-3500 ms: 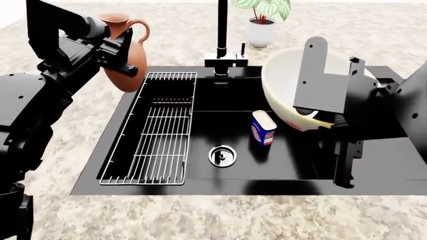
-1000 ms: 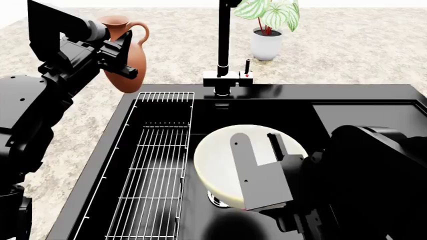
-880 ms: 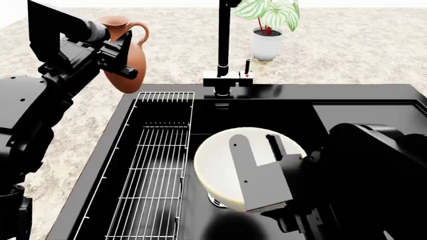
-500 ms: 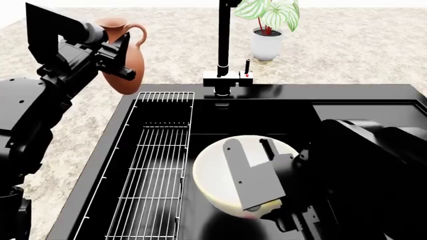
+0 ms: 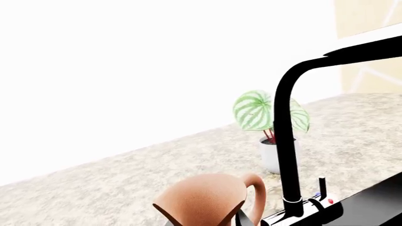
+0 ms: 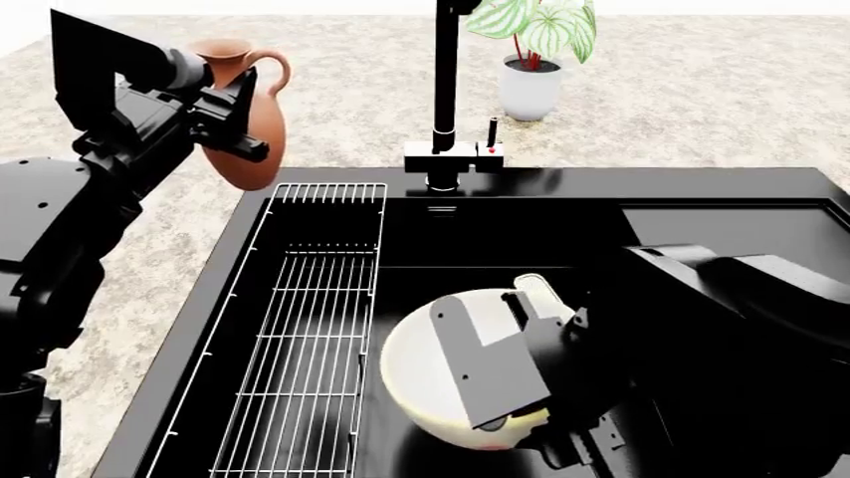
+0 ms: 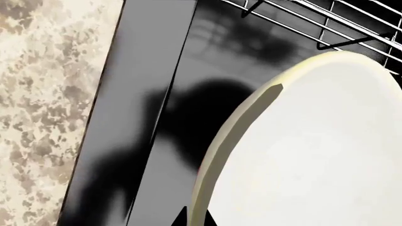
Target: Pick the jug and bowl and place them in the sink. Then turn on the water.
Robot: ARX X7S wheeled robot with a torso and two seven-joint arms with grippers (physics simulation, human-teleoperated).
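Observation:
The terracotta jug hangs in the air over the counter left of the sink, with my left gripper shut on its belly; the left wrist view shows its flared lip and handle between the jaws. The cream bowl sits low inside the black sink, tilted, over the basin floor. My right gripper is shut on the bowl's rim, and the right wrist view shows that pale yellowish rim pinched between the fingertips. The drain is hidden under the bowl.
A silver wire rack lies along the basin's left side. The tall black faucet with its lever stands at the sink's back edge. A white pot with a green plant sits behind it. Speckled stone counter surrounds the sink.
My right gripper carried the bowl from above the sink's right side down into the basin and keeps lowering it toward the front. The view shifted closer. The left arm with the jug barely moved.

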